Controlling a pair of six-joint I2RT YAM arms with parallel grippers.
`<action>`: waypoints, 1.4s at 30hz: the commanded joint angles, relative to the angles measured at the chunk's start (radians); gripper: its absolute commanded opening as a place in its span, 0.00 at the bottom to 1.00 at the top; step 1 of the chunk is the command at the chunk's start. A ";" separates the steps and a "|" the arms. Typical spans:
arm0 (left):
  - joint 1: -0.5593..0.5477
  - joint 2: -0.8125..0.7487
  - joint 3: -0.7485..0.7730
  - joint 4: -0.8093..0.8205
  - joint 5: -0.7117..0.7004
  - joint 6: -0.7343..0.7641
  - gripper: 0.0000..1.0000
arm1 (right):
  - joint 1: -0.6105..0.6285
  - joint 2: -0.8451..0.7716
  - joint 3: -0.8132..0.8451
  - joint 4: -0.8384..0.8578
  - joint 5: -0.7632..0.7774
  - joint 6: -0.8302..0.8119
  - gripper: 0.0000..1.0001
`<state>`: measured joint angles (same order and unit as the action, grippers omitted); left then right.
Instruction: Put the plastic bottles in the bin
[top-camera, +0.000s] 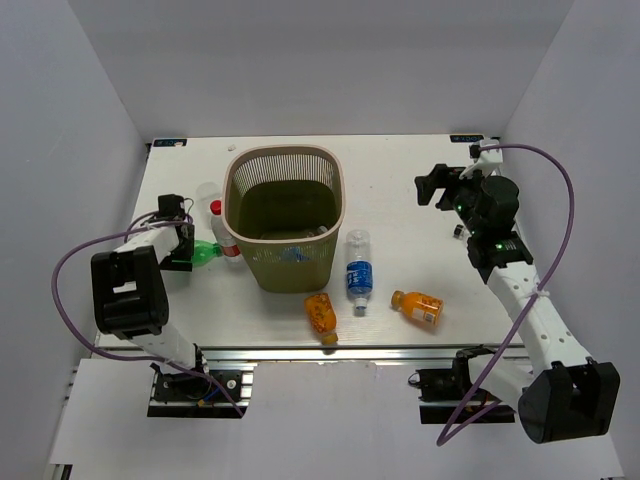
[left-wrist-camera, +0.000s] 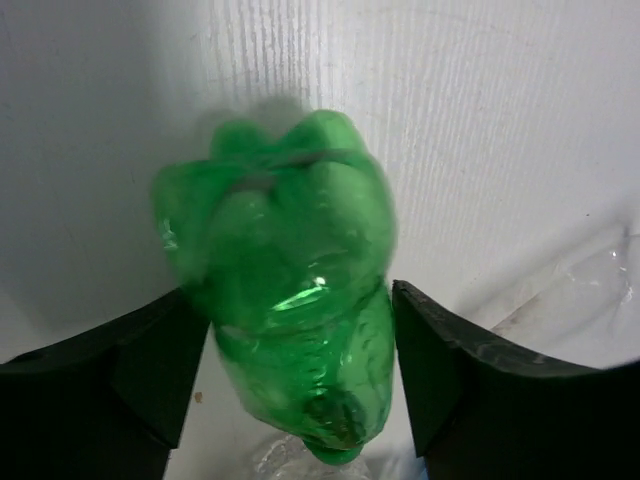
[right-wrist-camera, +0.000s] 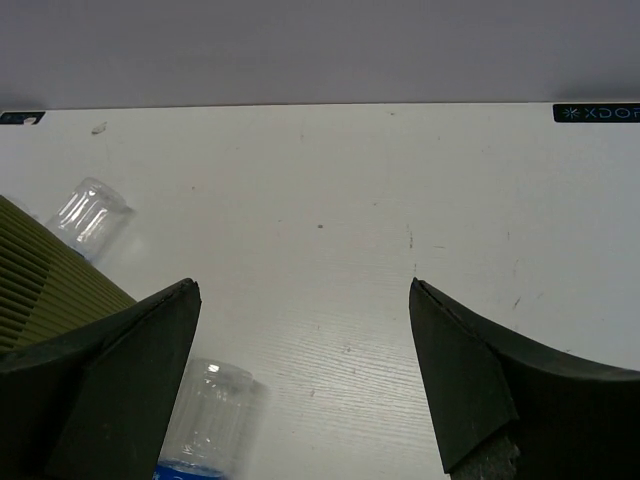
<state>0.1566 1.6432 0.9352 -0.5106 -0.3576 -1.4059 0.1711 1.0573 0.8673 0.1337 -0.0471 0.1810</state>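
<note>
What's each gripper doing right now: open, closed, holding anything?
Left gripper: closing on the green bottle.
Right gripper: open, holding nothing.

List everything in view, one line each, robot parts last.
Olive-tan mesh plastic bin: one, upright, mid-table.
Clear blue-labelled plastic bottle in the bin: at least one, on its floor; any others unclear.
Clear blue-labelled plastic bottle on the table: one, lying right of the bin.
Orange plastic bottles: two, lying near the front edge, one before the bin, one further right.
Clear red-capped plastic bottle: one, left of the bin.
Green plastic bottle: one, left of the bin.
White table: one.
Left gripper: black, closing on the green bottle.
Right gripper: black, open, empty.
</note>
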 joint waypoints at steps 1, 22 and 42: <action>-0.002 -0.022 0.024 -0.029 -0.052 -0.021 0.80 | -0.004 -0.032 -0.002 0.038 0.023 0.035 0.89; -0.210 -0.287 0.617 0.230 0.417 0.863 0.59 | -0.033 -0.065 -0.145 -0.132 -0.005 0.103 0.89; -0.540 -0.418 0.390 0.284 0.572 1.095 0.98 | 0.252 0.236 -0.111 -0.026 -0.023 0.285 0.89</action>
<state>-0.3828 1.2381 1.3018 -0.2173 0.2512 -0.3401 0.4046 1.2652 0.7238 0.0120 -0.0944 0.4126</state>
